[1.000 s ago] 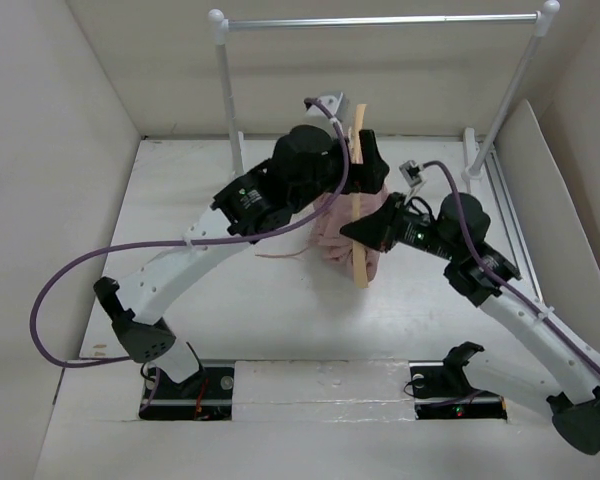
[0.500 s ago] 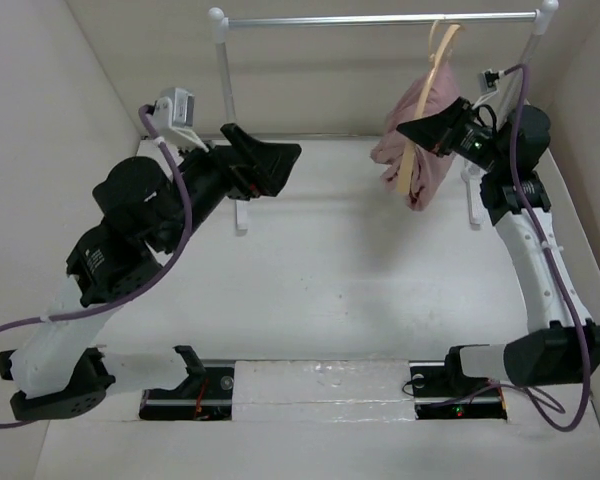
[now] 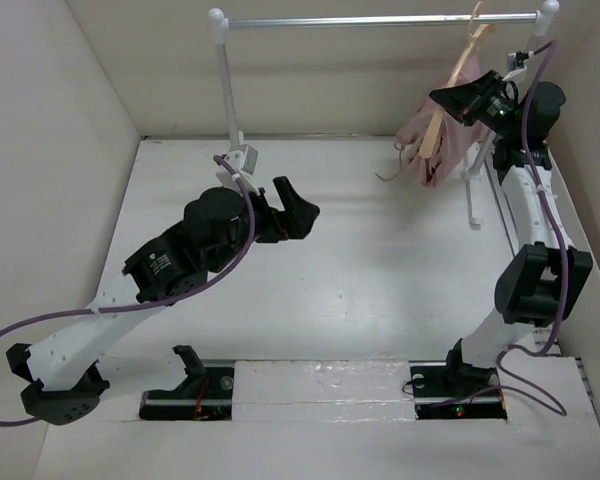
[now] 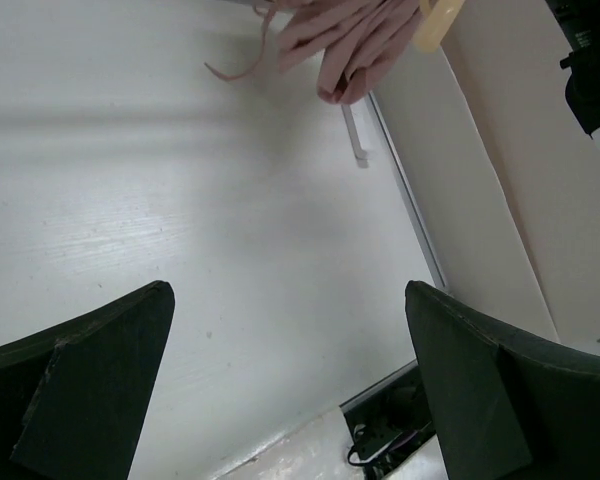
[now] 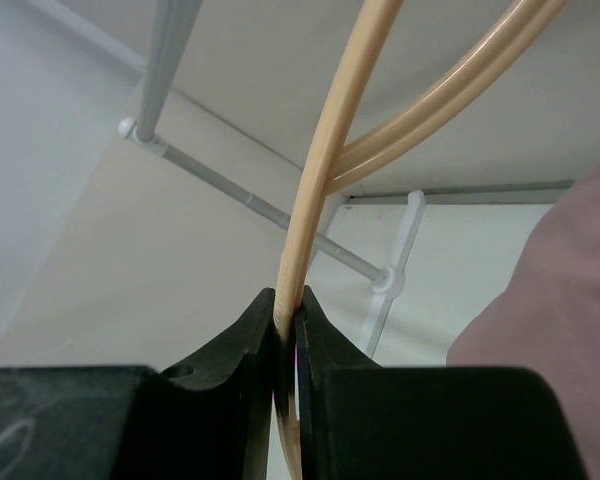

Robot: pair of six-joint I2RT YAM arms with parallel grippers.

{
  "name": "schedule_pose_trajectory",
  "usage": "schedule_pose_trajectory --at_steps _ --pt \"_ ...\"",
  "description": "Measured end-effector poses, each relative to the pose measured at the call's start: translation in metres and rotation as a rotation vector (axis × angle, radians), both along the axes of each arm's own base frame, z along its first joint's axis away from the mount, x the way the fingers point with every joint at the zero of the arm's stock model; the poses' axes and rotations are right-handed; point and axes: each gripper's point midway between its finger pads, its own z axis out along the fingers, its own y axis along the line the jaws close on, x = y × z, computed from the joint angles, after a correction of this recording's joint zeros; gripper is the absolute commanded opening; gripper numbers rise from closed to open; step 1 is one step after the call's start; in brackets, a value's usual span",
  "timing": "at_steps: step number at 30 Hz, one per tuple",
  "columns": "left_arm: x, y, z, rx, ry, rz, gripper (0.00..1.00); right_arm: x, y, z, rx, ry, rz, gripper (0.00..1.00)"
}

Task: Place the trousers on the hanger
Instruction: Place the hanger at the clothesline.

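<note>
Trousers (image 3: 428, 145) of dusty-pink soft fabric hang draped over the thin light-tan wooden hanger (image 3: 458, 80), whose hook meets the silver metal rail (image 3: 380, 20) near its right end, close to the side wall (image 3: 592, 110). My right tool (image 3: 450, 100) is clamped on the hanger's arm. My left tool (image 3: 300, 210) gapes wide over the bare white bench (image 3: 380, 300), well apart.

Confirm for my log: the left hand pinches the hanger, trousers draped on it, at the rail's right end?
Wrong hand: the right hand pinches the hanger, as the right wrist view shows; the left hand is open and empty. The trousers are draped on it at the rail's right end.
</note>
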Motion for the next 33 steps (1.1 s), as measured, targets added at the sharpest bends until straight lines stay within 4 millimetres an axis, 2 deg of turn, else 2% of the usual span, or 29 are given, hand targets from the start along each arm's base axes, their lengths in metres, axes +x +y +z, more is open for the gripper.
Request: schedule_pose_trajectory --at_steps 7,14,16,17,19,20,22,24,25,26,28,29,31,32,33 --pt "-0.011 0.005 -0.024 -0.027 0.058 -0.004 0.99 0.021 -0.042 0.002 0.045 -0.019 -0.041 0.00" --pt "-0.013 0.007 -0.040 -0.034 0.098 0.009 0.99 0.024 -0.083 0.003 0.069 -0.021 -0.097 0.00" --pt "-0.013 0.007 -0.046 -0.028 0.111 0.012 0.99 0.022 -0.091 0.000 0.073 -0.024 -0.104 0.13" --pt "-0.013 0.007 -0.049 -0.025 0.119 0.014 0.99 0.022 -0.094 -0.003 0.074 -0.023 -0.108 0.32" --pt "-0.014 0.007 -0.053 -0.021 0.129 0.016 0.99 0.022 -0.097 -0.009 0.070 -0.024 -0.111 0.42" --pt "-0.014 0.007 -0.054 -0.021 0.131 0.017 0.99 0.022 -0.097 -0.013 0.070 -0.019 -0.108 0.52" --pt "-0.014 0.007 -0.053 -0.024 0.132 0.018 0.99 0.021 -0.099 -0.016 0.061 -0.024 -0.106 0.52" --pt "-0.013 0.006 -0.054 -0.023 0.132 0.018 0.99 0.019 -0.101 -0.016 0.044 -0.035 -0.105 0.60" --pt "-0.013 0.006 -0.054 -0.022 0.133 0.018 0.99 0.019 -0.102 -0.016 0.037 -0.037 -0.106 0.69" --pt "-0.013 0.006 -0.055 -0.020 0.134 0.018 0.99 0.019 -0.102 -0.017 0.028 -0.039 -0.105 0.83" --pt "-0.012 0.005 -0.056 -0.016 0.137 0.018 0.99 0.016 -0.105 -0.015 0.013 -0.046 -0.114 0.96" --pt "-0.012 0.004 -0.057 -0.014 0.139 0.018 0.99 0.014 -0.106 -0.014 0.004 -0.049 -0.118 1.00" --pt "-0.012 0.004 -0.058 -0.012 0.139 0.019 0.99 0.007 -0.109 -0.009 -0.019 -0.054 -0.134 0.98" --pt "-0.012 0.004 -0.058 -0.010 0.137 0.019 0.99 0.002 -0.110 -0.005 -0.041 -0.062 -0.145 0.89" --pt "-0.011 0.005 -0.057 -0.008 0.134 0.021 0.99 -0.003 -0.112 -0.001 -0.065 -0.070 -0.162 0.86"
